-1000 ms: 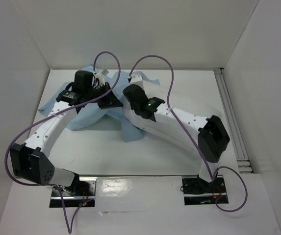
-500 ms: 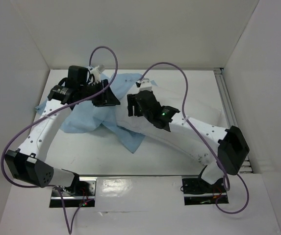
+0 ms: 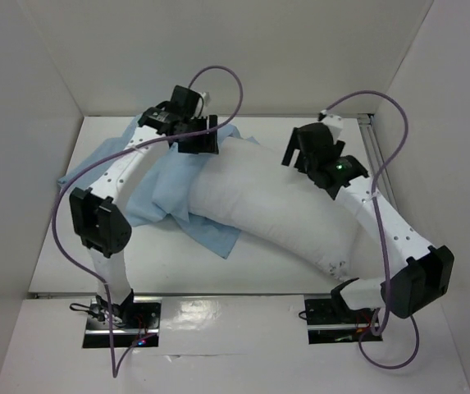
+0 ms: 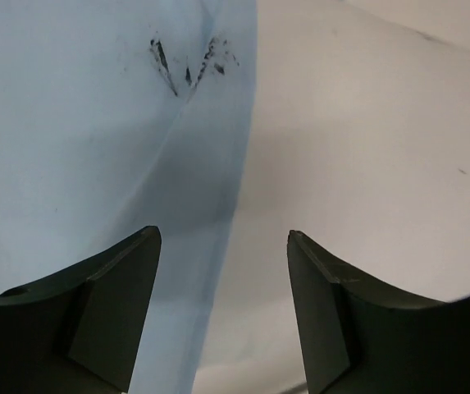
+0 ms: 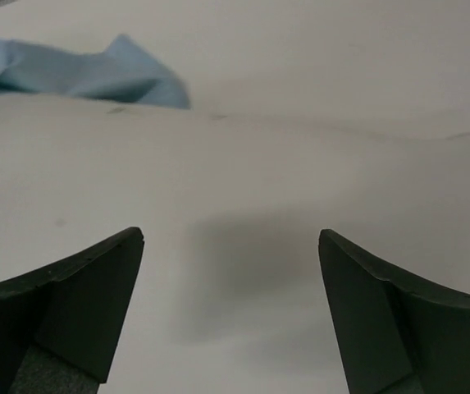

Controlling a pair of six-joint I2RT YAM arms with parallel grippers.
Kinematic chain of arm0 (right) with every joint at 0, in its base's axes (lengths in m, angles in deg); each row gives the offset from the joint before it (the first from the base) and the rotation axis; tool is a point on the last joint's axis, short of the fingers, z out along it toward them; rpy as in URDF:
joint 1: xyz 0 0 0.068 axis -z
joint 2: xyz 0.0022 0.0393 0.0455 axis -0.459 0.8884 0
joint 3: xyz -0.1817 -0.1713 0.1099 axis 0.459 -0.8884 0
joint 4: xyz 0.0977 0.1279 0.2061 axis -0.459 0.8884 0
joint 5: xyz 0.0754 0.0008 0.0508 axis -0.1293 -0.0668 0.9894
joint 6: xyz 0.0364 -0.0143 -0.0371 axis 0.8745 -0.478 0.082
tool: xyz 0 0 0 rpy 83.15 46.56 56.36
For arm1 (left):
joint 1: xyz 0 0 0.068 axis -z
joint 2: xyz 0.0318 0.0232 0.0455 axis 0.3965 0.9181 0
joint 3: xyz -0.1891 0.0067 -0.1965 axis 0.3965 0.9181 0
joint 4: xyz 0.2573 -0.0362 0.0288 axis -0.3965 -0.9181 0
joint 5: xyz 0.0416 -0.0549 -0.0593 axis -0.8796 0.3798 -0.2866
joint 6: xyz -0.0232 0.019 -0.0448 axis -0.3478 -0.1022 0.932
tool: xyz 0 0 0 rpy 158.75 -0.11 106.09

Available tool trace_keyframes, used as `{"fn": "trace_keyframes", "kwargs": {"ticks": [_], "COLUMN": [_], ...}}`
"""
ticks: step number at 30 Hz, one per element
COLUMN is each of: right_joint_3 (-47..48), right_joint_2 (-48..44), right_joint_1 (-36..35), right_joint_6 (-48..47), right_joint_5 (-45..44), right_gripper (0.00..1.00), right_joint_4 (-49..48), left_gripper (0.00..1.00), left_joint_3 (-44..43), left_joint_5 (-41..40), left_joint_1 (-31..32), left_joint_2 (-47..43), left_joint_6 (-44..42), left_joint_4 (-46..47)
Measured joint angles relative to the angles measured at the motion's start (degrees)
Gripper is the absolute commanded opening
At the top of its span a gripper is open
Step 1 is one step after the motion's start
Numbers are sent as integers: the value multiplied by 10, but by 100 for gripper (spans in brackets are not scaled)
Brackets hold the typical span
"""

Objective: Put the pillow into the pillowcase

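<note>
The pillow point(image 3: 276, 205) lay across the middle of the counter point(image 3: 161, 267), bent in a soft curve. One end was near the far edge on the left side, and the other end was close to the base of the right arm. The pillowcase point(image 3: 148, 193) was spread at the left with its light blue face up. The far end of the pillow was tucked inside this cloth, and one corner of the cloth came out from under the pillow on the near side. As far as the top view showed, the pillow was partly inside the pillowcase.

The left claw point(image 3: 207, 141) hung over the place where the far end of the pillow met the blue cloth. Its fingers point(image 4: 111, 312) stood apart with nothing between them. Its wrist view showed blue cloth with some small dark marks on the left and a white surface on the right.

The right claw point(image 3: 292, 153) hung over the far side of the pillow, more to the right. It was wide open and held nothing, with only white fabric below it.
</note>
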Motion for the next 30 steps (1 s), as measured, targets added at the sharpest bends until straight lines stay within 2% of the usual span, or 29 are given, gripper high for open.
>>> {"fn": "trace_keyframes", "kwargs": {"ticks": [2, 5, 6, 7, 9, 12, 13, 15, 16, 22, 30], "right_joint_3": [-2, -8, -15, -25, -55, -99, -106, -112, -114, -118, -75], "right_joint_2": [0, -1, -1, -2, -2, 2, 4, 12, 17, 29, -16], "right_joint_1": [73, 126, 137, 145, 156, 154, 148, 129, 120, 68, -28], "right_joint_6": [8, 16, 17, 19, 21, 26, 26, 30, 33, 13, -14], "right_joint_5": [29, 70, 84, 98, 132, 149, 145, 130, 123, 68, 16], "right_gripper": [98, 99, 99, 99, 93, 55, 28, 8, 2, 0, 0], "right_joint_4": [23, 42, 43, 43, 37, 15, 6, -16, -27, -57, -49], "left_gripper": [76, 66, 59, 39, 21, 4, 2, 0, 0, 0, 0], "left_joint_3": [-30, -43, -47, -50, -57, -79, -89, -111, -122, -177, -207], "left_joint_5": [-56, -111, -125, -137, -158, -174, -177, -178, -177, -124, 50], "left_joint_1": [23, 42, 44, 44, 42, 39, 38, 36, 36, 35, 30], "left_joint_2": [38, 70, 77, 83, 90, 97, 97, 99, 99, 99, 98], "left_joint_6": [-9, -9, -9, -7, -4, -4, -4, -7, -7, -6, 22], "left_joint_4": [-18, -40, -49, -54, -64, -77, -80, -84, -86, -90, -87]}}
